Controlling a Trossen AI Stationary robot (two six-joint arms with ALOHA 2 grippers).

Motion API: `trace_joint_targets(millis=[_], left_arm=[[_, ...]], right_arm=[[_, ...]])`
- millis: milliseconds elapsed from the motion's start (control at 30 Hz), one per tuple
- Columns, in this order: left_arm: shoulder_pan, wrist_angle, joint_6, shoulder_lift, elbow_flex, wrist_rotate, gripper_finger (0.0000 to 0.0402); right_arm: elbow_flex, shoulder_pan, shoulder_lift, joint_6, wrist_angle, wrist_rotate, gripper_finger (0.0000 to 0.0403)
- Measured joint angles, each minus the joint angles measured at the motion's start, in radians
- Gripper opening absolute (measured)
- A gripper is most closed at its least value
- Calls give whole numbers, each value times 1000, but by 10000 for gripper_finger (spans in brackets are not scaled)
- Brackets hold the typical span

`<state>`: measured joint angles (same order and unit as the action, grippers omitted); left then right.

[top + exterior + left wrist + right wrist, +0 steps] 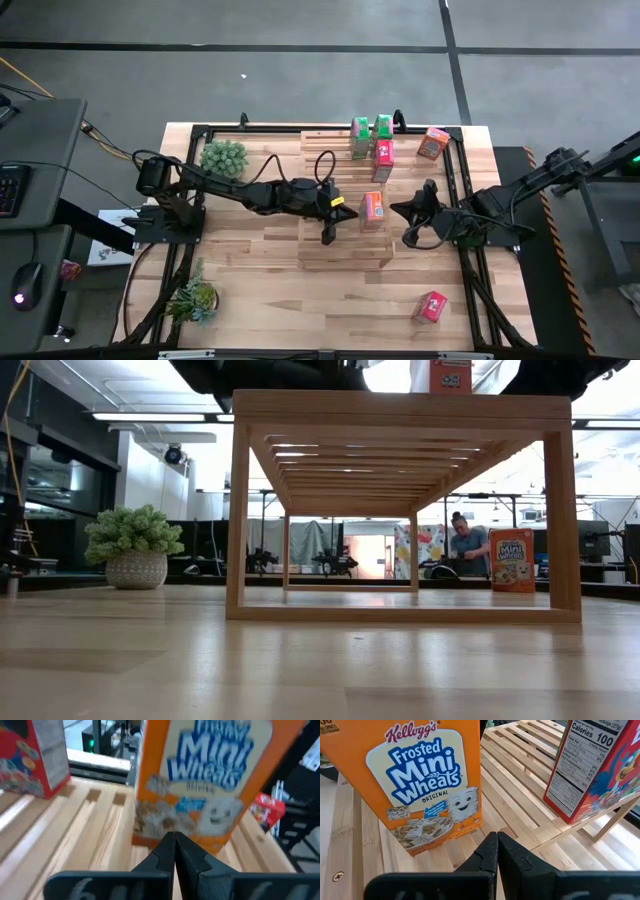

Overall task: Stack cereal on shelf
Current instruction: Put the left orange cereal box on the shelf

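**Desk:** What's on my screen, biggest first?

**Operator:** The shelf (345, 215) fills mid-table under my left gripper (327, 238), whose fingers are pressed together, holding nothing. Just ahead of its tips an orange cereal box (372, 210) stands upright on the slats. A red box (382, 160) stands on the slats beyond that, with two green boxes (371, 128) farther on.

**Desk:** And the right arm?

**Operator:** My right gripper (406, 239) hangs just off the shelf's edge, fingers (492, 855) also closed and empty, the same orange box right before it. Another red box (432, 306) lies on the tabletop (250, 290), well to one side of that gripper.
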<state>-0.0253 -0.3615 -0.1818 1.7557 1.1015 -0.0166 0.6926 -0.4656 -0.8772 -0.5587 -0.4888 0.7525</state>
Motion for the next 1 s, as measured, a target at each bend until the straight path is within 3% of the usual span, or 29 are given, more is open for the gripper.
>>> trace_joint_targets(millis=[1000], left_arm=[[23, -56, -52, 18, -1, -46, 0]], right_arm=[[0, 0, 0, 68, 98, 29, 0]])
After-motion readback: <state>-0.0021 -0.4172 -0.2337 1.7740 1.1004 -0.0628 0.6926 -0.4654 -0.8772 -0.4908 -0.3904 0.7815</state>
